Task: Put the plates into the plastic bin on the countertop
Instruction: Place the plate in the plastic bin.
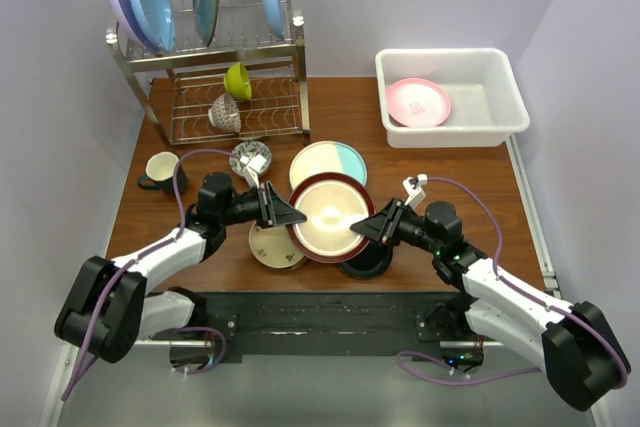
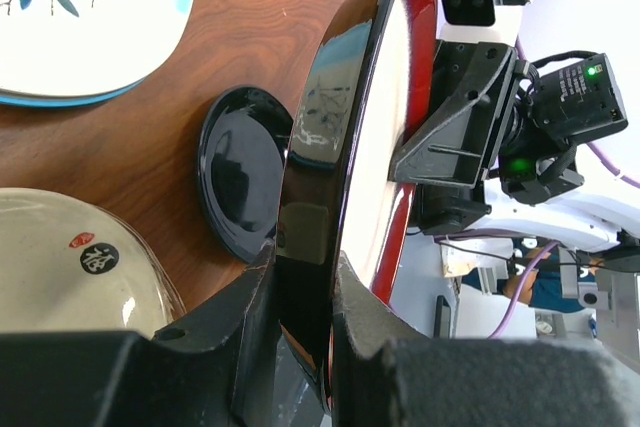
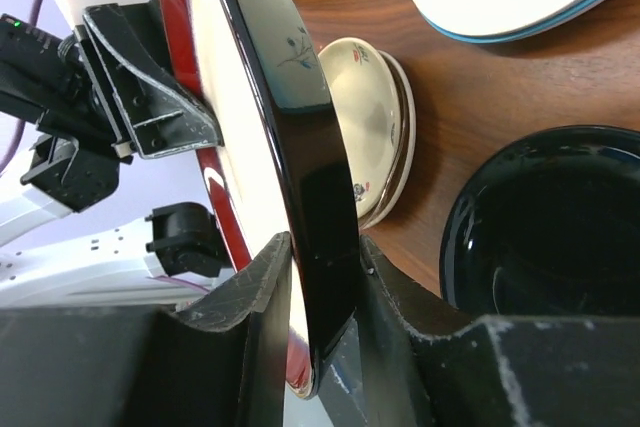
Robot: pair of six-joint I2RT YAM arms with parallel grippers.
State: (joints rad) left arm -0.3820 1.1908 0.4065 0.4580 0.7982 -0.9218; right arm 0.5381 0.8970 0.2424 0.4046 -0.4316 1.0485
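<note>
My left gripper (image 1: 285,211) pinches the left rim of the maroon-rimmed plate (image 1: 328,215), fingers tight on both faces. My right gripper (image 1: 368,226) clamps its right rim likewise (the black plate (image 3: 545,217) lies just beneath that edge). Well apart, up and right of that plate, the plastic bin (image 1: 500,107) stands on the countertop (image 1: 450,187), holding a pink plate (image 1: 418,102).

Items you cannot see whole: black plate (image 1: 365,267), partly hidden by the maroon-rimmed plate (image 1: 330,217); small cream plate (image 1: 268,247), one side covered; cream-and-teal plate (image 1: 320,159), near edge overlapped, cropped in both wrist views.
</note>
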